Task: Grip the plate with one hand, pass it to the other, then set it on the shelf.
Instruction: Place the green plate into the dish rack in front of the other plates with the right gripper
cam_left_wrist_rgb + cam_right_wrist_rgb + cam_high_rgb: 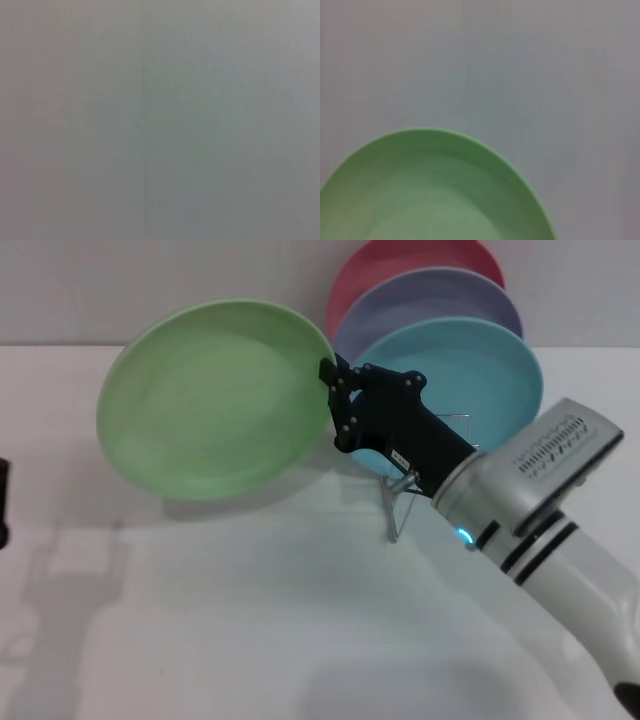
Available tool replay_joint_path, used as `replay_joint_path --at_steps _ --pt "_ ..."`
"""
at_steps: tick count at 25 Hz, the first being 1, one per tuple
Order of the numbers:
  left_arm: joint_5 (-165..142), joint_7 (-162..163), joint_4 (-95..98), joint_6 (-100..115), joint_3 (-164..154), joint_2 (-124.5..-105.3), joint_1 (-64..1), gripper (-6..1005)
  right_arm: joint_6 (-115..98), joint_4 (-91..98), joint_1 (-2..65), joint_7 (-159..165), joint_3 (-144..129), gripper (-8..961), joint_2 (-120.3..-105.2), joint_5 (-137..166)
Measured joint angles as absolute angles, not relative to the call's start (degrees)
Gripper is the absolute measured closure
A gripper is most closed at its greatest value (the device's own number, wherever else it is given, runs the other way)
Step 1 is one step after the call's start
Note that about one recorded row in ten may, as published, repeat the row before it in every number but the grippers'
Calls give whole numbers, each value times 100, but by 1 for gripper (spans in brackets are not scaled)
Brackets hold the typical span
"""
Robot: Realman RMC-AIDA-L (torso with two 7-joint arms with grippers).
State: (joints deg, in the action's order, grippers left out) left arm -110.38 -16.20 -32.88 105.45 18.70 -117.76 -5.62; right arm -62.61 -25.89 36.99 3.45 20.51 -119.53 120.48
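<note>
The pale green plate point(215, 400) is held up in the air, tilted, its face toward me, left of the rack. My right gripper point(335, 405) is shut on its right rim, reaching in from the lower right. The plate also fills the lower part of the right wrist view point(430, 195). The silver wire shelf point(405, 495) stands behind the right arm, mostly hidden by it. A small dark part of my left arm point(3, 502) shows at the left edge of the head view; its gripper is out of view. The left wrist view shows only a plain grey surface.
A light blue plate point(470, 375), a lavender plate point(430, 300) and a pink plate point(400, 265) stand upright in the rack, one behind the other, at the back right. The white table point(250, 620) spreads in front. A pale wall stands behind.
</note>
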Motion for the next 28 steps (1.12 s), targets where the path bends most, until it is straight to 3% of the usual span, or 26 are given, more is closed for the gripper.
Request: replay_joint_path --at_steps 17,28 --pt "-11068 -344 -2390 10075 2255 -11809 -817 353 -8501 -3069 1861 -626 2469 931 -11936 12090" --pt "-11088 -322 -2386 9949 2237 -11799 -913 353 -8796 -2609 1462 -577 2632 919 -11916 12080"
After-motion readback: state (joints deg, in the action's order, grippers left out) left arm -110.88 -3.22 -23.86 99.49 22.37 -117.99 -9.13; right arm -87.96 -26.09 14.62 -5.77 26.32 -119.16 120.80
